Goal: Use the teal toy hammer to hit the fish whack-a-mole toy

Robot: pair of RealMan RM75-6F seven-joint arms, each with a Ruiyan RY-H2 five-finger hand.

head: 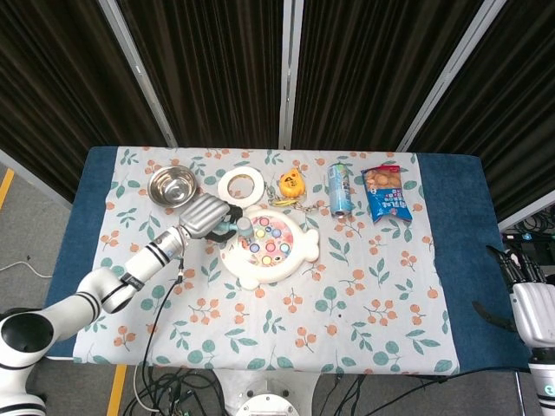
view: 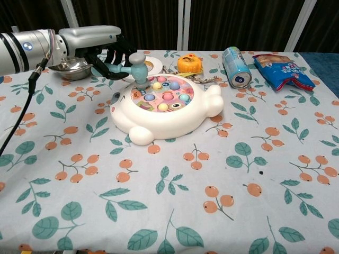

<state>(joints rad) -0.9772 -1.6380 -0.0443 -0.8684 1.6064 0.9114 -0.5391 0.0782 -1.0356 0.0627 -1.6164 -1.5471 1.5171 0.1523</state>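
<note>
The left hand [head: 205,216] grips the teal toy hammer [head: 236,228] left of centre, its head over the left edge of the fish whack-a-mole toy [head: 269,247]. Above them on the bench [head: 364,286] lie a steel bowl [head: 172,185], a tape roll [head: 240,186], a yellow keychain toy [head: 291,185], a can [head: 339,188] and a snack bag [head: 388,192]. The right hand [head: 532,308] hangs at lower right, off the bench, holding nothing.

Teal hammer [view: 139,64] — white fish toy [view: 164,108] — leaf-and-orange-fruit tablecloth [view: 222,180]
</note>
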